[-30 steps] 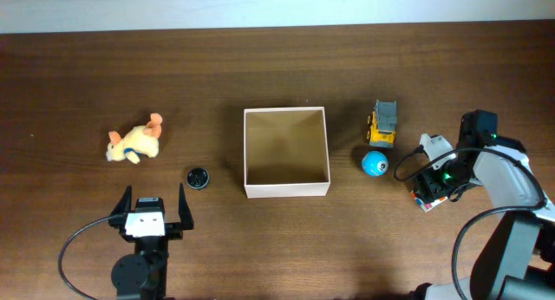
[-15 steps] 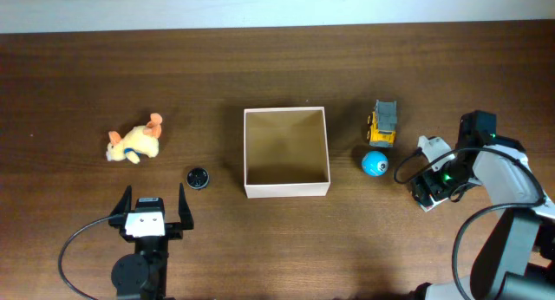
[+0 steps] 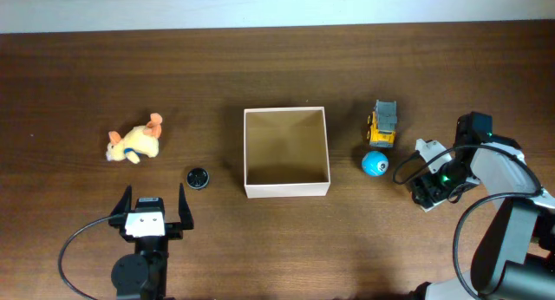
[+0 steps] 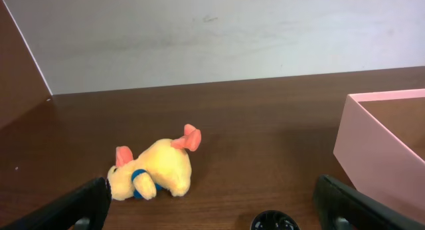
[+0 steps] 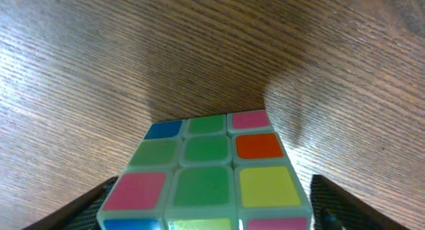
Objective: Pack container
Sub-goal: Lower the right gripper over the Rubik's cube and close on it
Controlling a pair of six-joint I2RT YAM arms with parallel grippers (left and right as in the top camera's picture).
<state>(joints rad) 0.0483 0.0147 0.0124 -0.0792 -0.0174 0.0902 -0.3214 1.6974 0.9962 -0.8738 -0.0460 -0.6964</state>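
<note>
Left gripper [image 3: 154, 201] nearest, jaws spread wide, holding nothing. Small black disc [image 3: 199, 178] just beyond it. Right gripper [image 5: 212, 213] straddles a colour cube [image 5: 207, 153] — gripped or merely flanked, cannot tell. Container [image 3: 286, 190] sits upright mid-table [image 3: 87, 75], tan floor showing. Blue ball [image 3: 375, 164] and yellow truck [image 3: 383, 124] lie right of it — plush animal [image 3: 134, 143] well left.

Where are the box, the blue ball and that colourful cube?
container [image 3: 286, 190]: overhead view, its near white wall.
blue ball [image 3: 375, 164]: overhead view, middle of the ball.
colourful cube [image 5: 207, 151]: right wrist view, its middle green tile.
</note>
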